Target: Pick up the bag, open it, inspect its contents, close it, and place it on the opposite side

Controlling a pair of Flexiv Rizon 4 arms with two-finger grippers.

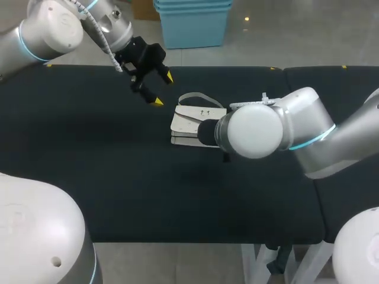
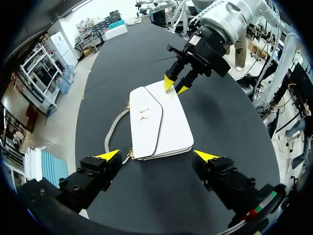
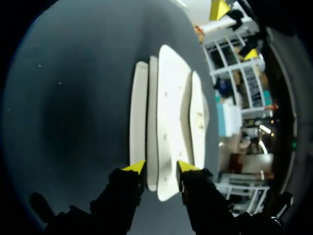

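Right gripper (image 3: pixel 157 167): fingers pinched on one end of the bag (image 1: pixel 188 123), apparently to lift it. Bag: white, lying flat with its flap down and strap (image 1: pixel 195 97) slack, near the middle of the worktop's (image 1: pixel 89 154) far edge. Left gripper (image 1: pixel 163 89): fingers spread, hovering clear of the bag, probably ready to work the flap.

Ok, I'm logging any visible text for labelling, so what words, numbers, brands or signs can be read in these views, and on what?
None: nothing here reads as a word, number or sign.
Flat white handbag: small dark marks on its flap, too small to read.
Black table top: no text or label shows.
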